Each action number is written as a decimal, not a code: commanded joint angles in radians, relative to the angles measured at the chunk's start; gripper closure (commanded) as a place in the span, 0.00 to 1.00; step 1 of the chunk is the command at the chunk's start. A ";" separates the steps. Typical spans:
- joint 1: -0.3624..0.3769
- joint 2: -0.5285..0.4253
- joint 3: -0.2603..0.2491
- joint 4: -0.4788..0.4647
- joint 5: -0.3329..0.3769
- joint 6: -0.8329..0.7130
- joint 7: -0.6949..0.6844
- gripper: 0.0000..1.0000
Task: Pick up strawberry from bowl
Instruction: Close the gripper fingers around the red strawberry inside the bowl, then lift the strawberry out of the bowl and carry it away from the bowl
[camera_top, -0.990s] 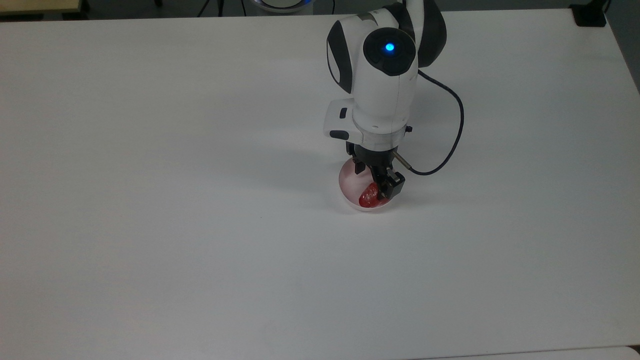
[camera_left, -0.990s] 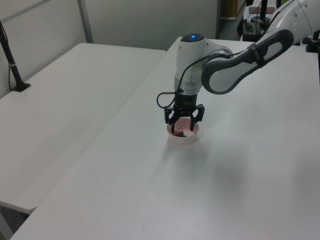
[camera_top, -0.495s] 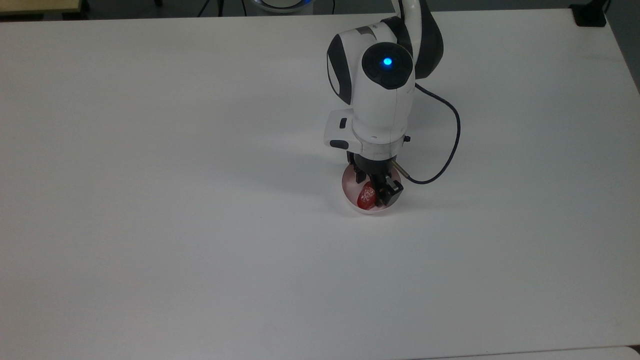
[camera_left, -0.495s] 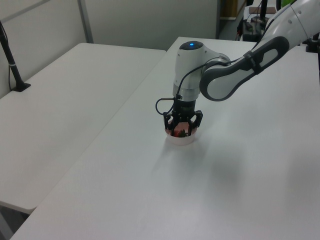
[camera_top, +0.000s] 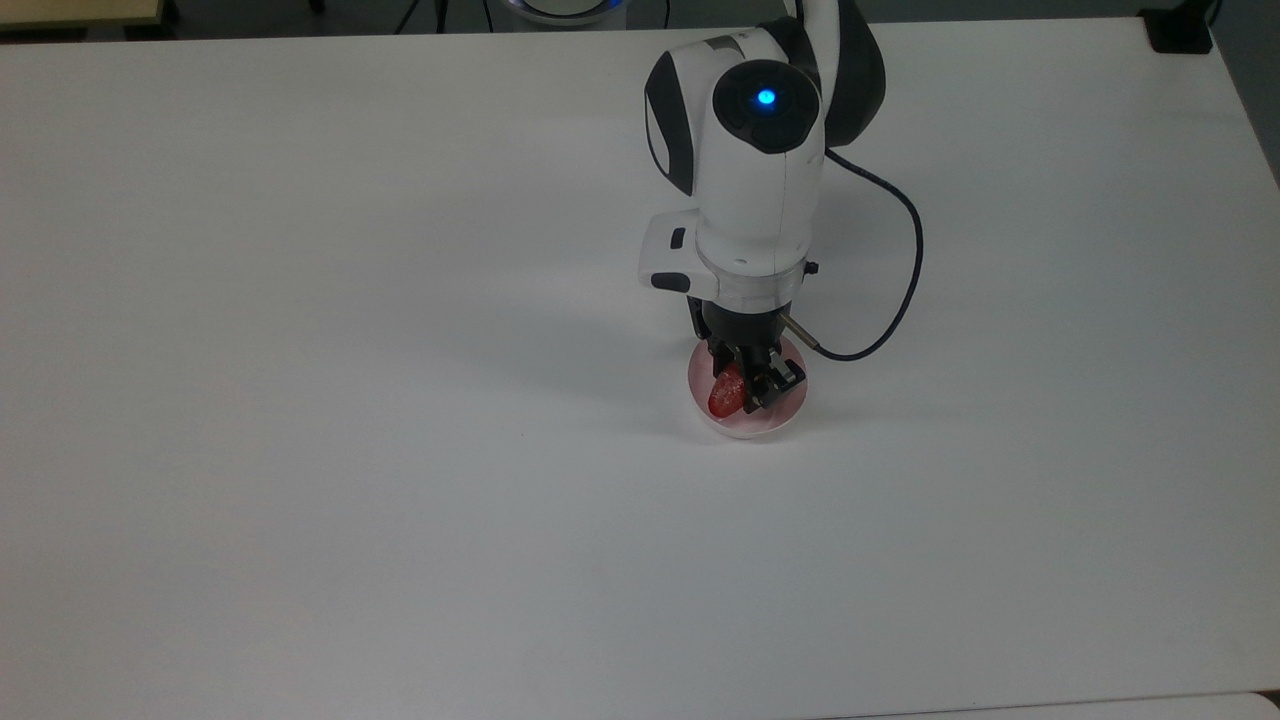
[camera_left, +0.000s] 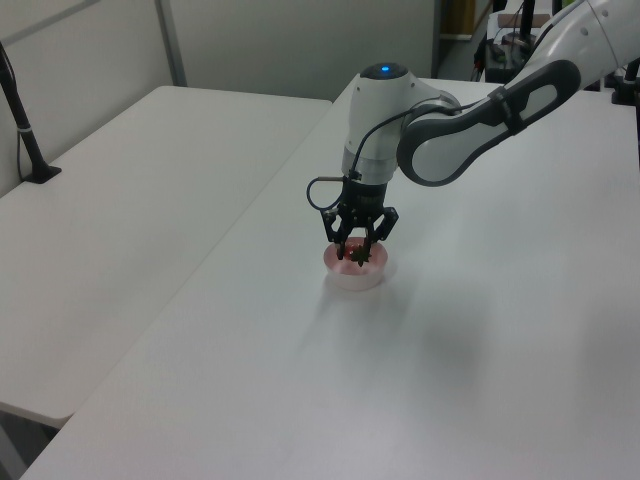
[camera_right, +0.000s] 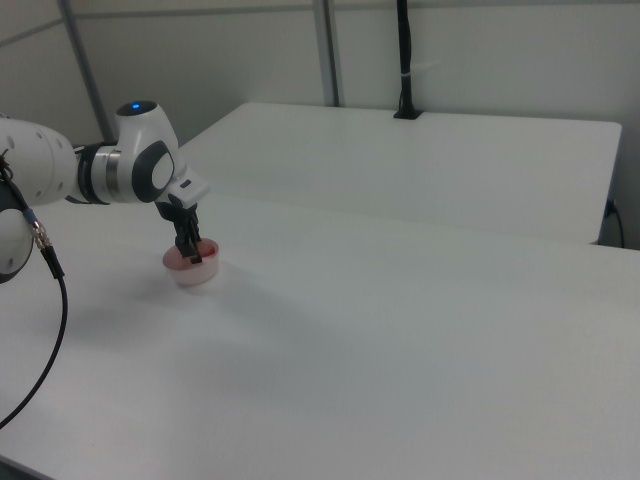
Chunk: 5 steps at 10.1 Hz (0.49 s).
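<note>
Item: small glossy red strawberry (camera_top: 726, 392), whitish speckles on its skin. Position: clamped between my two black fingers (camera_top: 778, 383), directly over the small round pale pink translucent plastic bowl (camera_top: 790, 412). In the top view its red body shows on the top view's left side of my gripper (camera_top: 748, 388); in the left view a dark bit of it shows at my fingertips, within the bowl's (camera_left: 352, 279) outline. Whether it touches the bowl's floor I cannot tell.

Item: my gripper (camera_left: 358, 252), black, two-fingered. State: fingers drawn in tight on the berry, pointing down into the bowl's mouth. In the right view my gripper (camera_right: 190, 250) slants down to the right into the bowl (camera_right: 193, 272).

Item: bowl. Position: upright on the broad white table (camera_top: 300, 400), beneath my wrist.

Item: thin black cable (camera_top: 905, 280), looping from my wrist toward the top view's right.
</note>
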 joint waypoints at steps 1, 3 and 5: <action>-0.001 -0.101 -0.005 -0.034 0.003 -0.027 -0.078 0.53; -0.048 -0.193 -0.005 -0.038 0.012 -0.189 -0.242 0.53; -0.170 -0.235 -0.013 -0.064 0.007 -0.283 -0.607 0.52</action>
